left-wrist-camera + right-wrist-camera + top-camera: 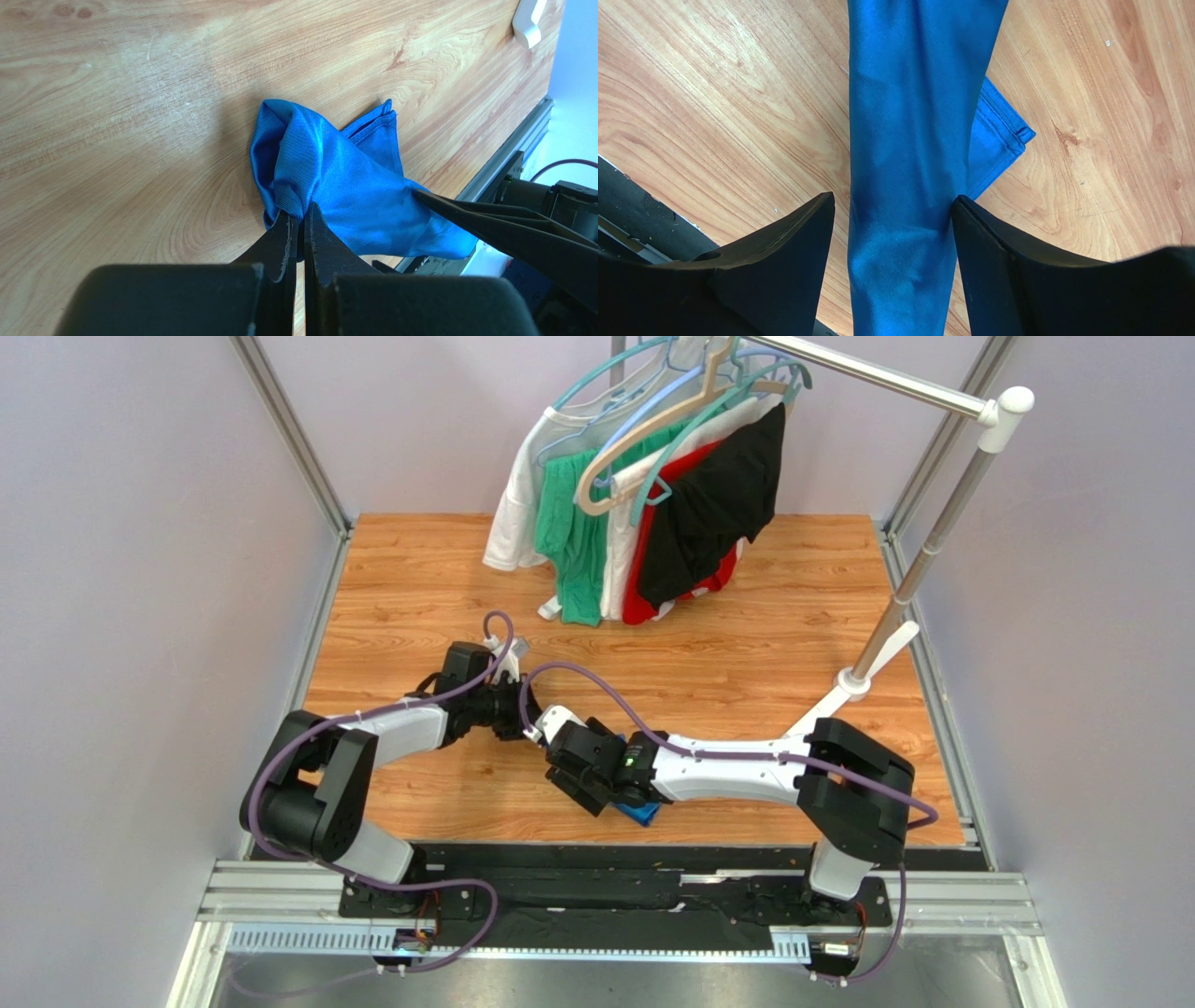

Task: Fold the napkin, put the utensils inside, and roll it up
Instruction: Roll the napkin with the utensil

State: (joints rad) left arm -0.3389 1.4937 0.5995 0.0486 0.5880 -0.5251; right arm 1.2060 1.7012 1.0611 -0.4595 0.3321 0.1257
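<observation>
The napkin (330, 175) is a bunched, shiny blue cloth on the wooden table (105, 105), directly ahead of the left gripper (300, 234). That gripper's two dark fingers are pressed together with a fold of the fabric pinched between their tips. From the pinch the cloth spreads forward and to the right of the fingers in soft crumpled peaks, and a doubled hemmed edge points away at its far side. To the right in the left wrist view, a dark finger (491, 220) of the other arm reaches in and meets the cloth's right end. From the right wrist, the napkin runs as a smooth, taut band straight out from between the jaws of the right gripper (892, 234). Those jaws stand wide apart and the cloth fills most of the gap. The right-hand finger (997, 266) touches the band's edge and the left-hand one sits just beside it, neither squeezing the fabric. A flat hemmed corner lies on the wood beyond and to the right of that right-hand finger, and the table's dark near edge runs below and to the left of this gripper. From overhead the two wrists meet close together near the table's front middle, with only a scrap of blue showing under the right wrist. Well beyond both grippers, at the far side, garments (631, 518) in white, green, red and black hang from a metal rack (898, 616).
</observation>
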